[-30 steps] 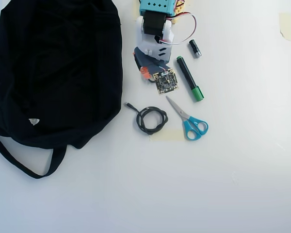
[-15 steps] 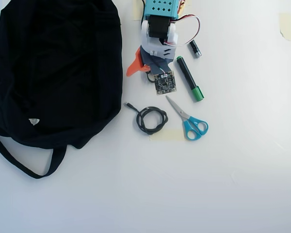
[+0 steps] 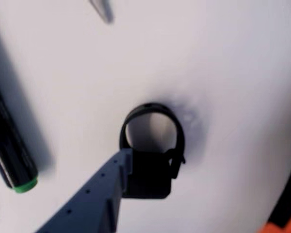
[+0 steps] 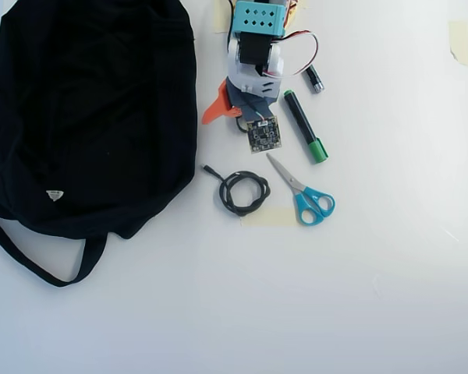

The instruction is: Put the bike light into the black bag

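Hand spread wide in the overhead view, orange finger splayed out toward the bag, grey finger hidden beneath the wrist board. In the wrist view, grey perforated finger rising from the lower left, its tip touching the left edge of the small black block with round rubbery loop strap, the bike light; orange finger only a sliver at the lower right corner, well apart from the light. Nothing clasped. Bike light flat on the white bench, loop end pointing away from the camera, block end nearest the lens; in the overhead view mostly hidden under the small square circuit board on the wrist.

Just right of the hand in the overhead view, black marker pen with green cap; its green end also at the left edge of the wrist view. Above that, short black-and-silver cylinder. Below the hand, coiled black cable and blue-handled scissors, near each other, a strip of pale tape beneath. Large black soft fabric bag filling the left of the overhead view, white label low on it, long strap trailing to the lower left; near the orange finger but apart from it.
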Action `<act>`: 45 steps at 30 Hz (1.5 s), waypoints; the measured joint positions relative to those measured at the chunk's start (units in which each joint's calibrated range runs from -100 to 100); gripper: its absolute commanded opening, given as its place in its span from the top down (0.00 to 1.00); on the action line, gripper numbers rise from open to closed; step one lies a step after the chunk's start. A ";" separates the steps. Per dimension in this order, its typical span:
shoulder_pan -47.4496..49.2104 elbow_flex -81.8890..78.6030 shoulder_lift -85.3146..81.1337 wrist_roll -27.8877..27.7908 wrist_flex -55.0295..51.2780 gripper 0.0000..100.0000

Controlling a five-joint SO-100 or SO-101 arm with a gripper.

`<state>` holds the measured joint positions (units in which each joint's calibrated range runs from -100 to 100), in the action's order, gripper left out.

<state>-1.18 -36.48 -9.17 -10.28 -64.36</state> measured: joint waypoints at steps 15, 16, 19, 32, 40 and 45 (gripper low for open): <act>0.00 0.00 0.00 -0.15 1.12 0.72; 0.00 0.00 0.00 -0.15 1.12 0.72; 0.07 0.00 0.00 -0.15 1.12 0.72; 0.07 0.00 5.31 -0.20 3.43 0.72; -0.66 0.00 9.05 -0.29 6.27 0.73; -1.76 0.16 11.71 -0.44 6.27 0.76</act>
<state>-2.94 -36.32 2.53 -10.72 -58.09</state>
